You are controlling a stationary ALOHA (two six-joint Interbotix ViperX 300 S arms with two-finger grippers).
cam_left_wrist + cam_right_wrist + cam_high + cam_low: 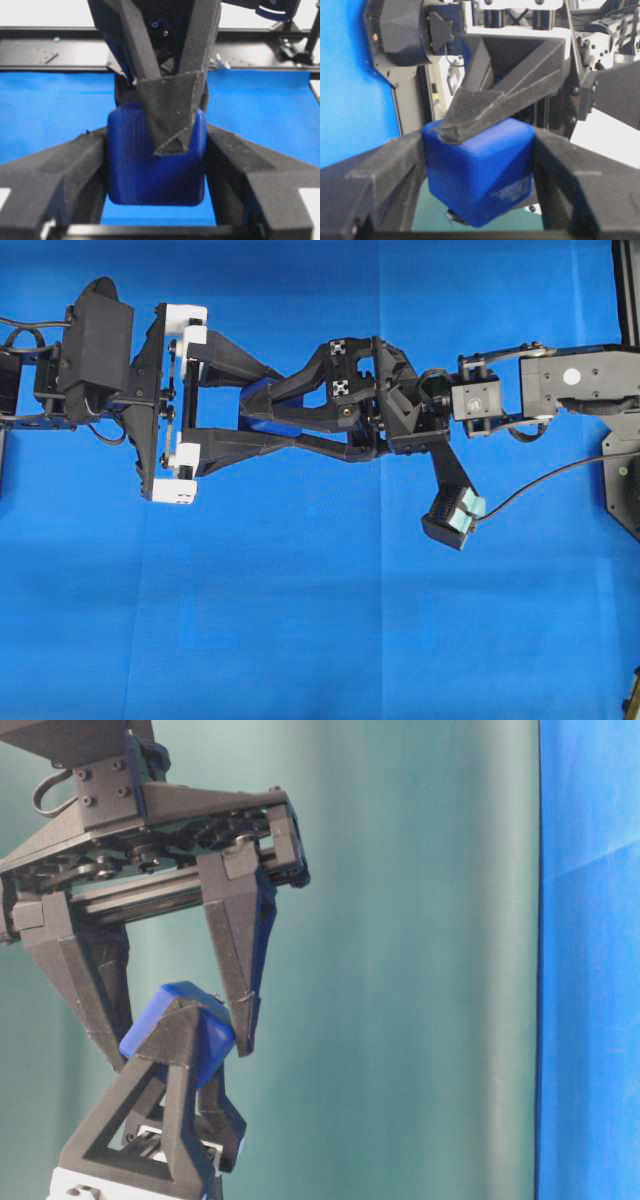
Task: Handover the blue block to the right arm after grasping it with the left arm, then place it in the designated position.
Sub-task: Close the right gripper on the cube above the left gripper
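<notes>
The blue block [150, 170] is held in the air between both grippers. My left gripper [156, 165] is shut on it, one finger pressed on each side. My right gripper [479, 170] is shut on the same block [480, 175], crosswise to the left one. In the table-level view the block [180, 1025] sits between the right gripper's two hanging fingers [243, 990], and a left finger [175, 1065] rises in front of it. From overhead the left gripper [290, 407] and right gripper [245, 406] interlock above the cloth and hide most of the block.
Blue cloth [300, 620] covers the table below the arms. A teal backdrop [420, 970] stands behind. The right wrist camera housing [455, 510] hangs under that arm with its cable. A black frame [50, 55] runs along the far table edge.
</notes>
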